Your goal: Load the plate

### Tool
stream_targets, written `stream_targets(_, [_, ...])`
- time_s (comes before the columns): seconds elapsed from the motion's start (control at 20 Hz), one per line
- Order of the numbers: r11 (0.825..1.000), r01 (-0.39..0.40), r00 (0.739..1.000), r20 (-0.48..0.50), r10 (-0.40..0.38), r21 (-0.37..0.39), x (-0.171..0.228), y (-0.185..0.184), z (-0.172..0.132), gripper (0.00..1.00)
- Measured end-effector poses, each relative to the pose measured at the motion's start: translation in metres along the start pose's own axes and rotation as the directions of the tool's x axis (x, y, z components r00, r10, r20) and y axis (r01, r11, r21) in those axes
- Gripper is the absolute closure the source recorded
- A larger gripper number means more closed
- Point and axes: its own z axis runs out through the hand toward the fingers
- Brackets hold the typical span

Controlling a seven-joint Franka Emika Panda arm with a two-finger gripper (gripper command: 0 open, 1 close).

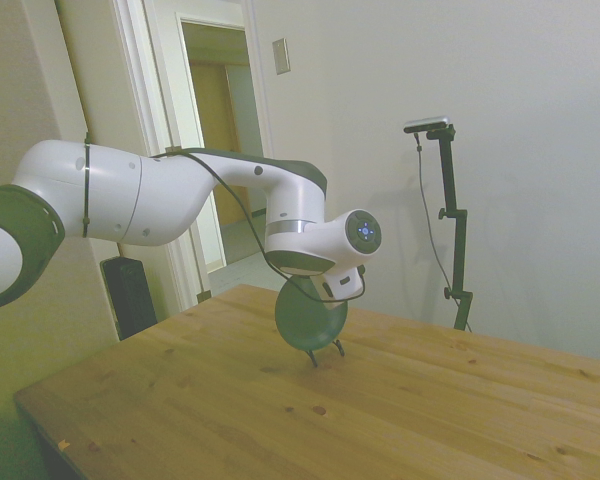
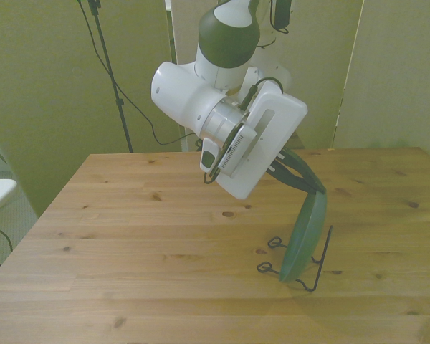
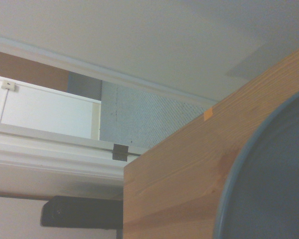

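Observation:
The dark green plate (image 2: 303,240) stands on its edge in the thin black wire stand (image 2: 320,264), near the front view's right side of the table. My gripper (image 2: 313,189) reaches down from the white hand and is shut on the plate's upper rim. From the side, the plate (image 1: 308,316) hangs just below the hand, its lower edge between the stand's feet (image 1: 326,352). In the wrist view the plate (image 3: 271,179) fills one corner, seen close up and blurred.
The wooden table (image 2: 143,229) stretches wide toward the front view's left. A doorway (image 1: 220,150) and a dark box (image 1: 130,292) on the floor lie beyond the table's far edge.

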Motion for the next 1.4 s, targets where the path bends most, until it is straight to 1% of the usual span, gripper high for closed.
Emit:
stream_targets(0.35, [0.999,-0.034,0.999,-0.035,0.032,-0.043,-0.008,-0.011,0.0,1.0])
stream_targets(0.7, [0.997,-0.054,0.998,-0.048,0.052,-0.049,-0.008,-0.014,-0.005,1.0])
stream_targets(1.4, [0.995,-0.077,0.996,-0.053,0.074,-0.057,0.001,-0.013,0.0,1.0])
